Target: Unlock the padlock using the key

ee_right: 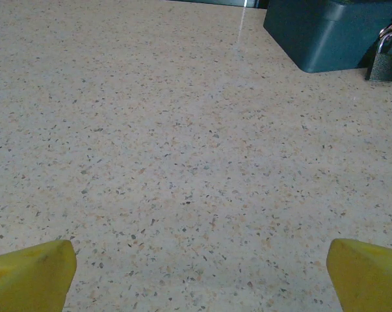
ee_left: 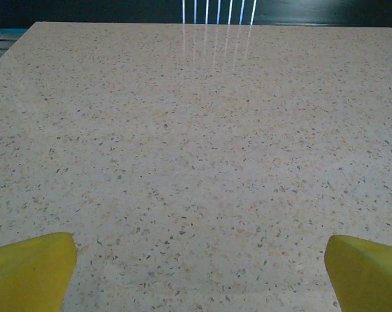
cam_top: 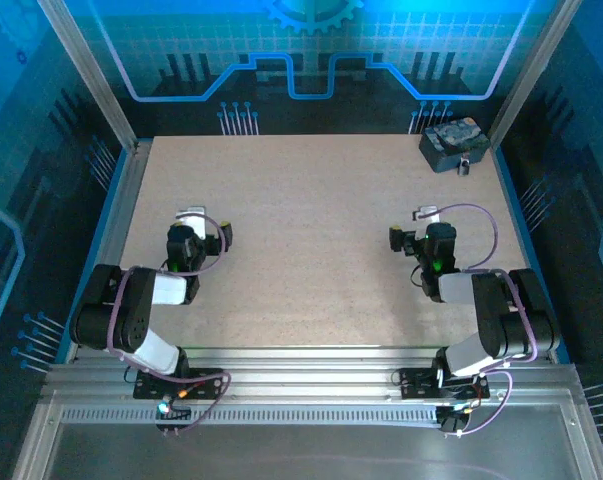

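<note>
The padlock (ee_right: 384, 62) is a small dull-toned body with a silver loop, hanging at the front of the dark blue box (ee_right: 326, 32) in the upper right of the right wrist view. From above, the padlock (cam_top: 463, 165) and box (cam_top: 453, 143) sit at the table's far right corner. My right gripper (cam_top: 411, 225) hovers low over the table well short of them, open, its yellow fingertips (ee_right: 368, 273) wide apart with nothing between. My left gripper (cam_top: 206, 225) is over the left half, also open and empty, yellow fingertips (ee_left: 33, 270) spread.
The speckled beige table (cam_top: 301, 250) stretches between the arms and the box. Metal frame posts (cam_top: 91, 80) and dark blue walls enclose the left, right and far edges. The aluminium rail (cam_top: 301, 365) carrying both bases runs along the near edge.
</note>
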